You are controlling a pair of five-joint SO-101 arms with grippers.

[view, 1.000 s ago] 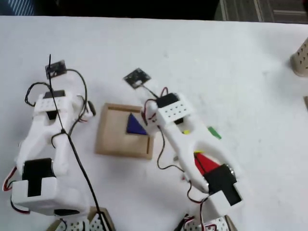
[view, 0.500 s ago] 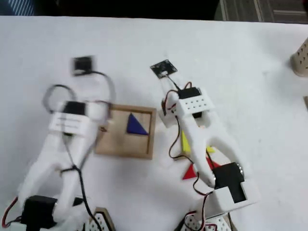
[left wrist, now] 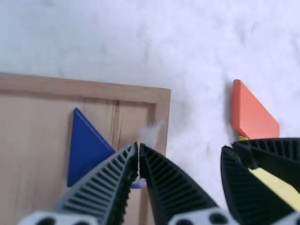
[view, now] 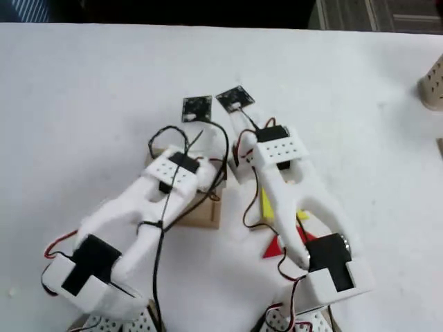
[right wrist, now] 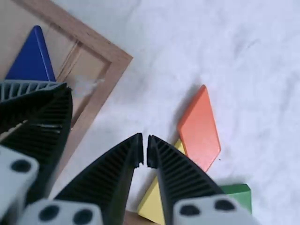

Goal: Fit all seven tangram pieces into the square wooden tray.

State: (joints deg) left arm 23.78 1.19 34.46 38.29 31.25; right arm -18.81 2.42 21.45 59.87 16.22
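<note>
One blue triangle in tray | left gripper over tray, right gripper beside it, both pinched empty | advice: spread jaws before taking orange parallelogram

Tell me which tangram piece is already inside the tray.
The blue triangle: it lies in the wooden tray; the orange piece, yellow piece and green piece lie outside it.

The high camera looks steeply down over the table, with the arm bases nearest it. The wrist cameras sit close above the surface, facing down past the left gripper and the right gripper. Both take in the same corner of the tray, the blue triangle and the orange piece.
</note>
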